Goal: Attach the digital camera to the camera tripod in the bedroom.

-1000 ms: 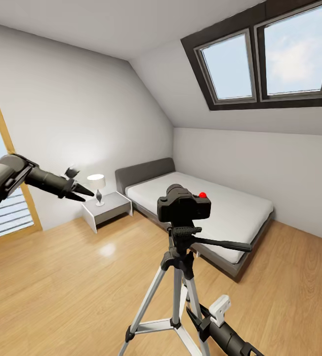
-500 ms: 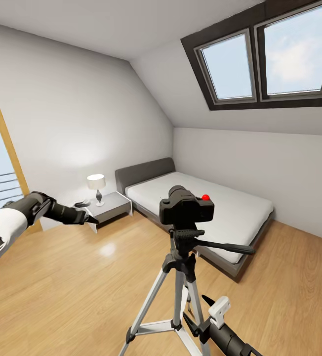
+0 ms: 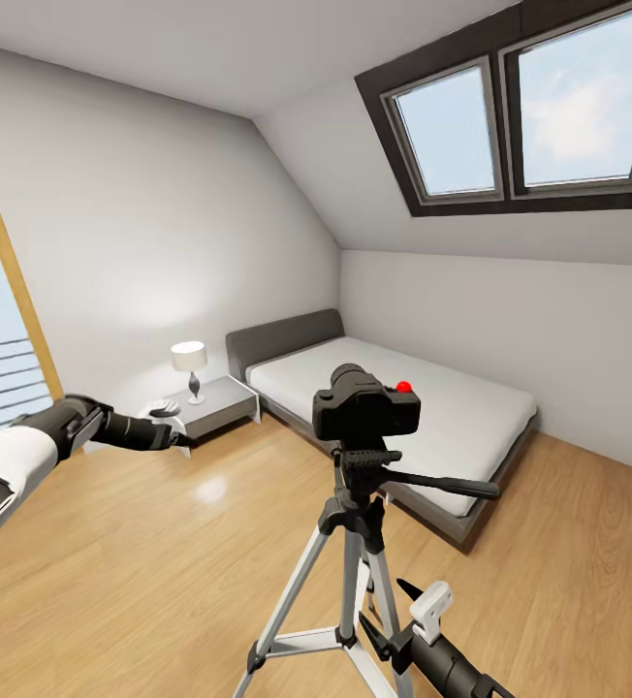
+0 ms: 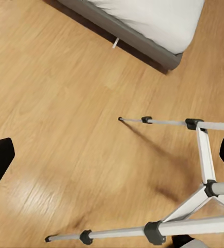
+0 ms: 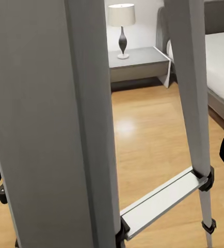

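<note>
One small matte black boxy camera [image 3: 365, 406] with a red button is seated on the tall silver-legged tripod [image 3: 347, 572], on the wood floor beside the bed. Both pincers appear parted and empty, apparently; withdrawal should be kept clear of the legs.

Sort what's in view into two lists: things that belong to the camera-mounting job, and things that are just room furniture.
Belongs to the job:
- digital camera, sitting on top of the tripod head
- camera tripod, standing on the wood floor

Just in the room:
- bed
- nightstand
- table lamp on the nightstand
- skylight windows
</note>
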